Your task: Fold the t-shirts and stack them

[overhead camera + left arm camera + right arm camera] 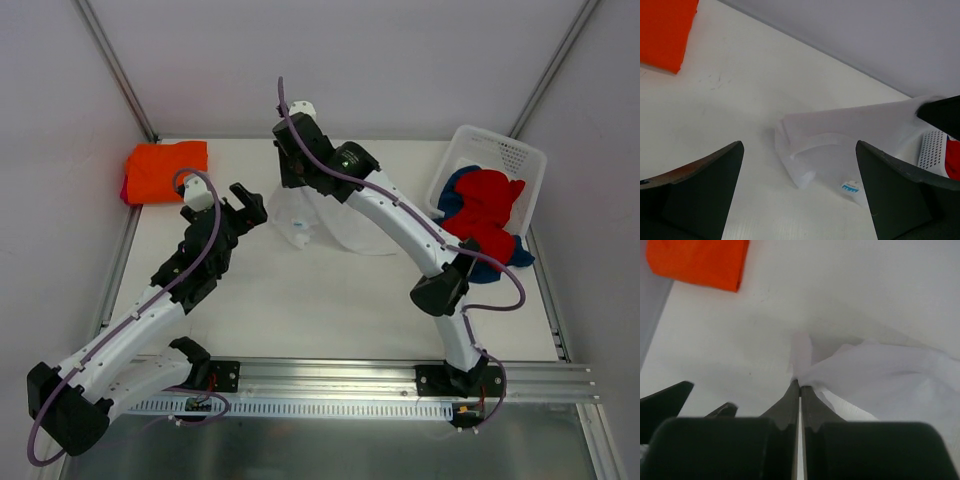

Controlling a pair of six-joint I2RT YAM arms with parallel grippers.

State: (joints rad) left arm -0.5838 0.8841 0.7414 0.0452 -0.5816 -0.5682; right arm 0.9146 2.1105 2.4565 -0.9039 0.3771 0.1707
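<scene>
Plainly, right fingers [790, 407] pinch the white t-shirt [880, 375] (seemingly its edge); left fingers [705, 192] stand apart.

Ahead of left gripper [797, 150]: white t-shirt [840, 130], one edge raised, bars the way.
Ahead-left of it: bare table [740, 100] up to the orange t-shirt [665, 30].
Right of it: right gripper [800, 385], pinching the white cloth, and right arm [400, 215] cross the path.
Far right of right gripper: basket [520, 160].
</scene>
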